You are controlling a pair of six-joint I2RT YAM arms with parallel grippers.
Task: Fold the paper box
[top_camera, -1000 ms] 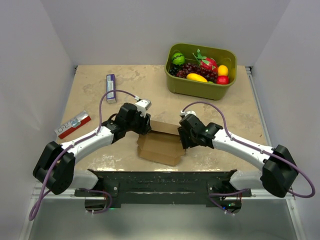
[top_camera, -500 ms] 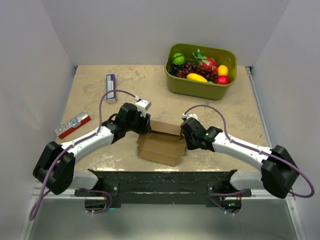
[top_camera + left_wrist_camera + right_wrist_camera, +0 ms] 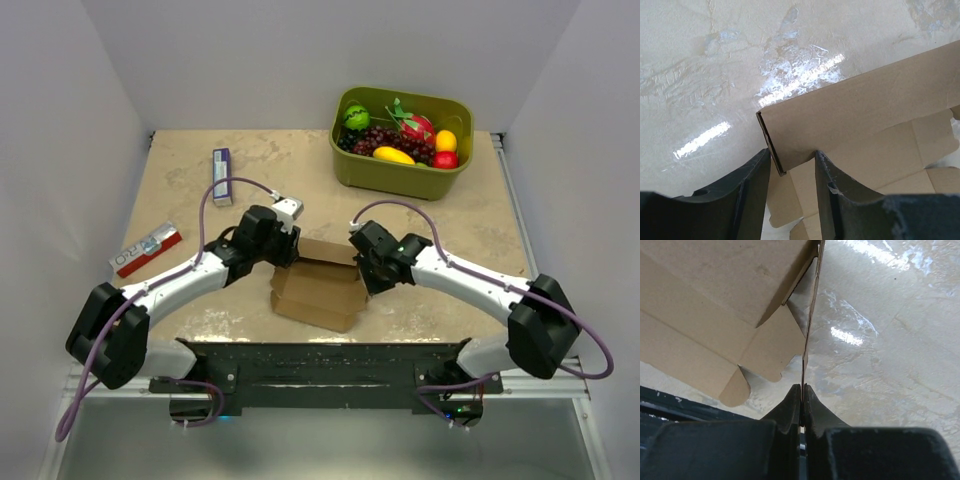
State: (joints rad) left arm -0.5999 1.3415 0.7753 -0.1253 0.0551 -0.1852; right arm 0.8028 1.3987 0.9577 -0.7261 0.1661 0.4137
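On the marble-look table (image 3: 450, 215), both grippers pinch the paper box (image 3: 318, 290) walls.

A beige, marble-patterned tabletop (image 3: 250, 160) is seen, glossy under the light. On it the paper box (image 3: 318, 290) is laid near the front centre. A green bin (image 3: 400, 170) of fruit is set far right; a slim purple-and-white box (image 3: 222, 176) and a red-and-white box (image 3: 146, 249) are placed at left.

you see a plain brown paper box (image 3: 318, 292), a beige marbled worktop (image 3: 180, 170), an olive-green bin (image 3: 400, 172), and purple cables (image 3: 215, 195).
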